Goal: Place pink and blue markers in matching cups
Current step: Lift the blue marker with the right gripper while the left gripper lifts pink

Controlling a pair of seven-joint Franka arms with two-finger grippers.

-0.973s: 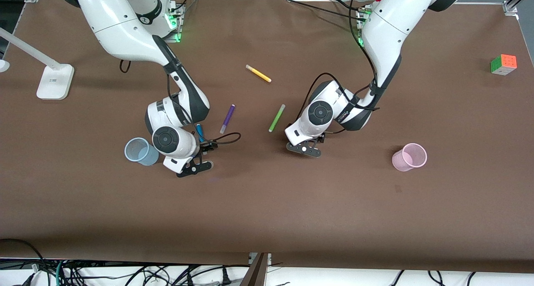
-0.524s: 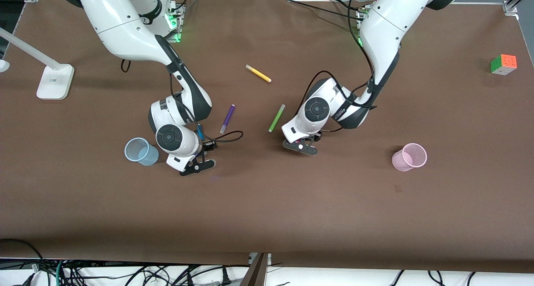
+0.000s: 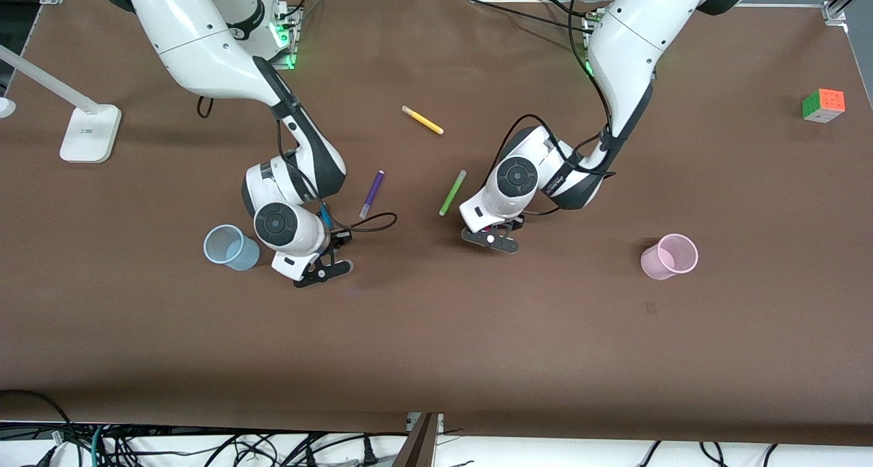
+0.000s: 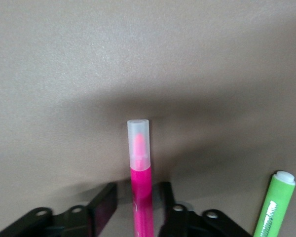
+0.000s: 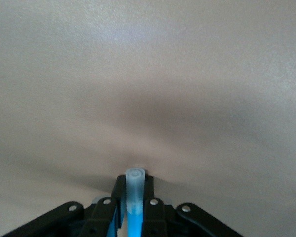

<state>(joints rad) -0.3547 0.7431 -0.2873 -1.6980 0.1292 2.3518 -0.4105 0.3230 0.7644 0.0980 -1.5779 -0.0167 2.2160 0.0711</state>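
My left gripper is low at the table's middle, beside the lime-green marker. In the left wrist view it is open, a finger on each side of the pink marker with a gap on both sides. The pink marker is hidden under the wrist in the front view. My right gripper is beside the pale blue cup. In the right wrist view it is shut on the blue marker, whose blue end shows in the front view. The pale pink cup stands toward the left arm's end.
A purple marker lies between the two grippers. A yellow marker lies farther from the front camera. The lime-green marker also shows in the left wrist view. A colour cube and a white lamp base sit at the table's ends.
My left gripper has shifted a little toward the lime-green marker. My right gripper has shifted slightly and shut on the blue marker.
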